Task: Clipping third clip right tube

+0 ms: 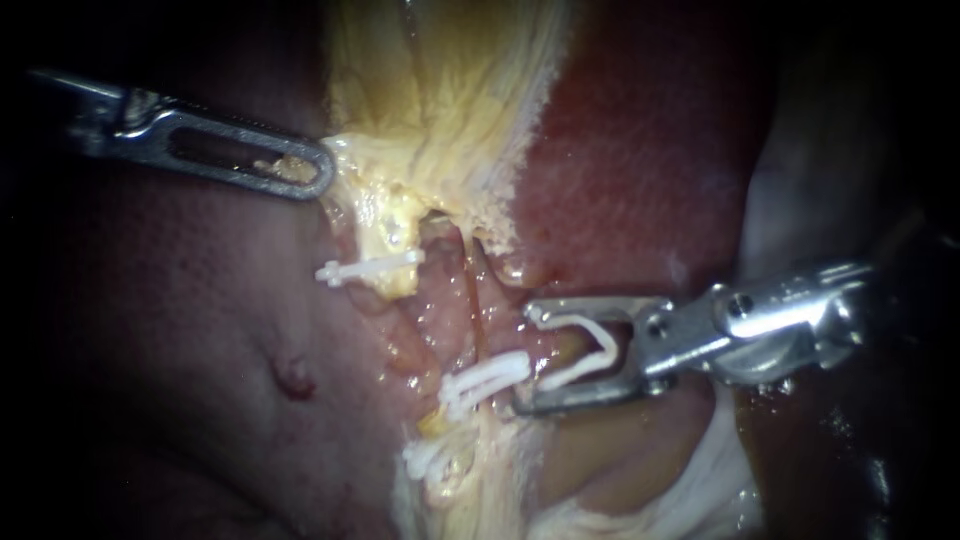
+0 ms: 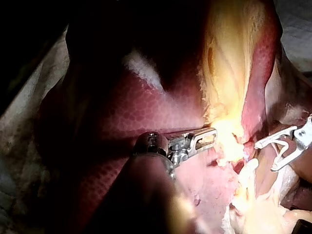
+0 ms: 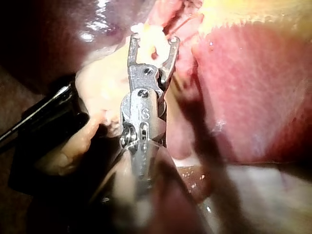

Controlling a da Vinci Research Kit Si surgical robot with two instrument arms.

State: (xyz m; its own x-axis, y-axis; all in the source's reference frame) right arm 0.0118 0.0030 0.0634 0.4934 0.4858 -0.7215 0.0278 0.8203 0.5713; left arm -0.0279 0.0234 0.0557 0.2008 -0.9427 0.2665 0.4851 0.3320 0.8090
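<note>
a pig's liver [image 1: 180, 330] and a fan of yellow tissue [image 1: 440, 110] fill the endoscope view as two instruments work at close quarters. the right instrument [image 1: 524, 358], its shaft entering from the right, carries its pincer wide apart, jaws spread in a v with an open clip [image 1: 590, 350] seated between them, one white leg lying against each jaw. the tips of that pincer sit just beside a pair of white clips [image 1: 487, 378] already fastened across the right tube [image 1: 472, 305], a thin reddish strand running down from the yellow tissue; the tube itself lies just ahead of the tips, not between them. a further clip [image 1: 428, 460] sits lower on the pale tissue, and a single clip [image 1: 370, 268] crosses the yellow stump nearer the left instrument [image 1: 322, 172]. that instrument's slotted pincer is closed on the edge of the yellow tissue, a scrap of it showing through the slot. in the right wrist view the open pincer frames pale tissue, with red liver beside it.
</note>
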